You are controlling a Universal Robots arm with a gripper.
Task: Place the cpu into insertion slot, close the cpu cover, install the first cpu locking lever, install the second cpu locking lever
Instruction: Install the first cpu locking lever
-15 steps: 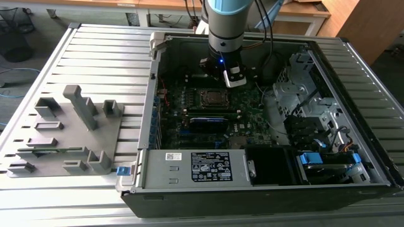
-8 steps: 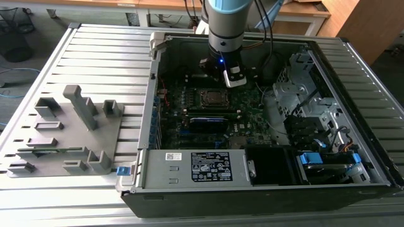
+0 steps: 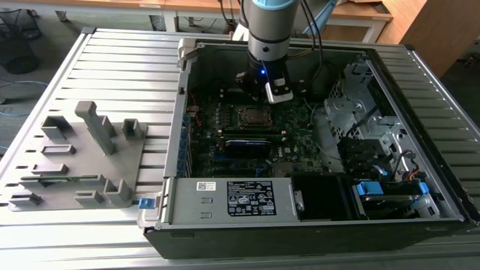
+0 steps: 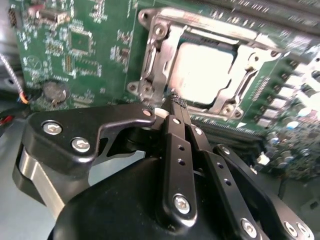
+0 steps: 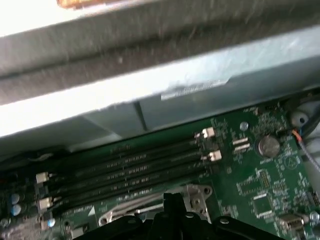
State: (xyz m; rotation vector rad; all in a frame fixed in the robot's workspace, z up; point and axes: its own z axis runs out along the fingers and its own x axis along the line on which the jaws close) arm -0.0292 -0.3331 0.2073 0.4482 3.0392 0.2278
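The cpu [image 4: 202, 75], a pale silver square, lies in the insertion slot [image 4: 145, 84] on the green board. The cpu cover [image 4: 169, 47], a silvery frame, lies flat around it, and the chip's face shows through its window. My gripper [image 4: 176, 102] is shut, its black fingers pressed together with the tips at the socket's near corner, beside the frame's edge. I cannot tell if they touch a lever. In the exterior view the gripper [image 3: 279, 97] hangs just behind the slot [image 3: 253, 116], inside the open computer case. In the first wrist view the gripper [image 5: 172, 199] sits by a metal socket corner.
Long black memory slots [image 5: 130, 170] run beside the socket, under the case's grey wall [image 5: 150, 85]. A coin battery [image 4: 54, 91] sits on the board. Drive cages [image 3: 360, 112] and a power supply [image 3: 232, 199] crowd the case. A grey parts fixture [image 3: 75, 157] stands at the exterior view's left.
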